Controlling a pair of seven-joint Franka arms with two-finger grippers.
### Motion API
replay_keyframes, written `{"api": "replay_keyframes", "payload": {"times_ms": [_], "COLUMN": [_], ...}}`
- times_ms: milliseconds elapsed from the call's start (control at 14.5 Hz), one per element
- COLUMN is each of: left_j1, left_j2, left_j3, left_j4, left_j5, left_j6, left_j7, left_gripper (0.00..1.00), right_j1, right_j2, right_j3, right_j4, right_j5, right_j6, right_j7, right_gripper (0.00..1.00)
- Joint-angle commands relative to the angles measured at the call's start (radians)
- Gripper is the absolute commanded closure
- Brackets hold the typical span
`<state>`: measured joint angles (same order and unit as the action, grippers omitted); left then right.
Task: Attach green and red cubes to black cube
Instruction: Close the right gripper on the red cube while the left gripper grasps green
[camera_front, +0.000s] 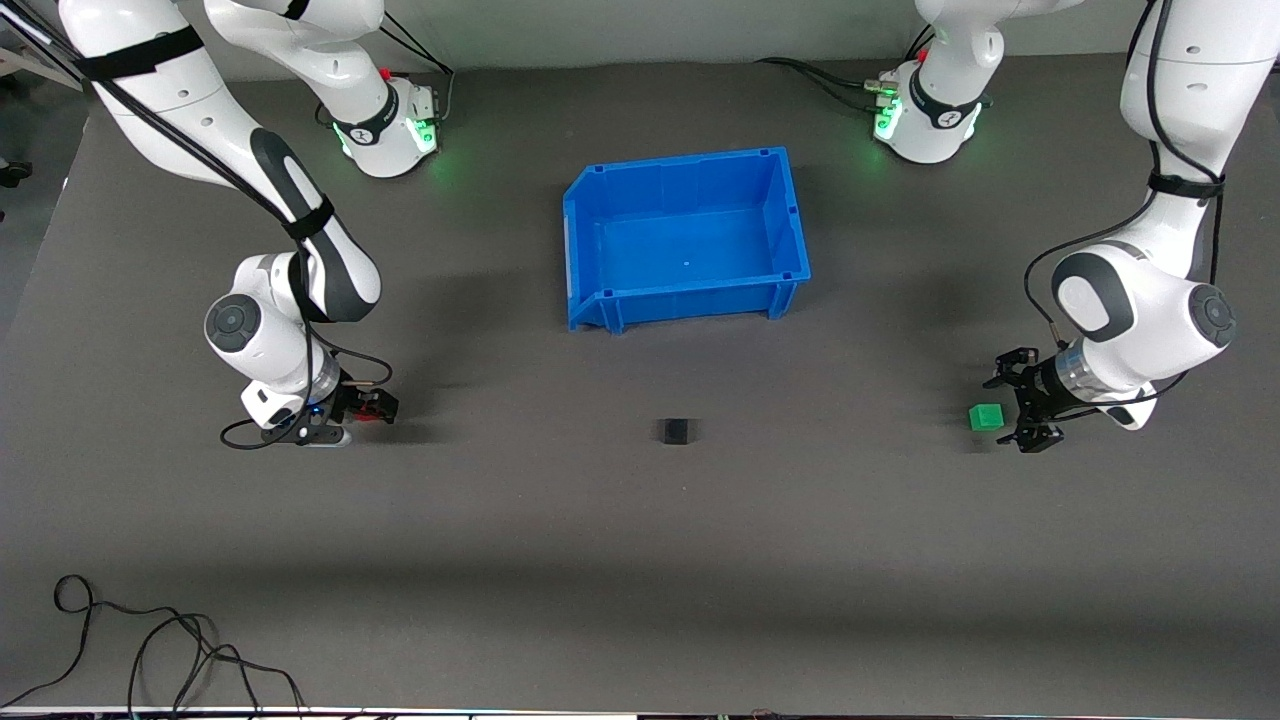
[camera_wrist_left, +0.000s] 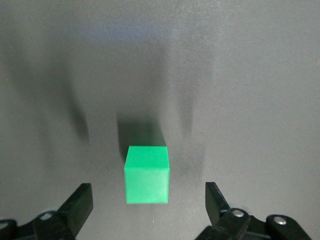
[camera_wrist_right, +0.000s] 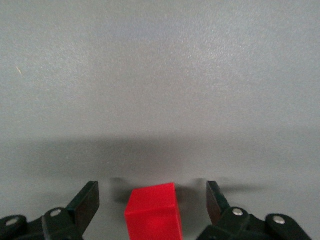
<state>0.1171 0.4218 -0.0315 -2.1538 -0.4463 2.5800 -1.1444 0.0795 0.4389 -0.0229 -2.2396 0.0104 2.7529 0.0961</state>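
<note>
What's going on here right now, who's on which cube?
Both arms are lined up for a pickup, neither has closed yet. The left end effector is open around the green cube, which sits on the table toward the left arm's end. The right end effector is open around the red cube toward the right arm's end. The black cube sits alone mid-table, nearer the front camera than the blue bin.
</note>
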Motion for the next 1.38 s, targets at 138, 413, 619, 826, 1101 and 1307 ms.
{"api": "replay_keyframes", "payload": {"times_ms": [138, 413, 619, 826, 1101, 1307], "left_j1": [0.035, 0.036, 0.035, 0.033, 0.033, 0.032], "left_j2": [0.002, 0.002, 0.002, 0.002, -0.005, -0.014], "left_j3": [-0.005, -0.005, -0.007, -0.007, -0.008, -0.008], "left_j4": [-0.034, -0.035, -0.035, -0.032, -0.024, 0.008], "left_j5": [-0.019, -0.02, -0.022, -0.041, -0.042, -0.042], "left_j6": [0.026, 0.026, 0.029, 0.029, 0.02, 0.0], "left_j7": [0.054, 0.061, 0.061, 0.06, 0.057, 0.049], "left_gripper": [0.0, 0.33, 0.33, 0.71, 0.82, 0.84], "right_j1": [0.003, 0.003, 0.003, 0.003, 0.003, 0.003], "right_j2": [0.003, 0.004, 0.004, 0.004, 0.004, 0.004], "right_j3": [-0.006, -0.006, -0.006, -0.006, -0.006, -0.006], "right_j4": [-0.008, -0.008, -0.006, -0.008, -0.006, -0.006], "right_j5": [-0.015, -0.015, -0.015, -0.015, -0.015, -0.015], "right_j6": [0.027, 0.027, 0.025, 0.027, 0.025, 0.025], "right_j7": [-0.01, -0.01, -0.01, -0.01, -0.009, -0.01], "right_gripper": [0.29, 0.47, 0.47, 0.51, 0.84, 1.0]}}
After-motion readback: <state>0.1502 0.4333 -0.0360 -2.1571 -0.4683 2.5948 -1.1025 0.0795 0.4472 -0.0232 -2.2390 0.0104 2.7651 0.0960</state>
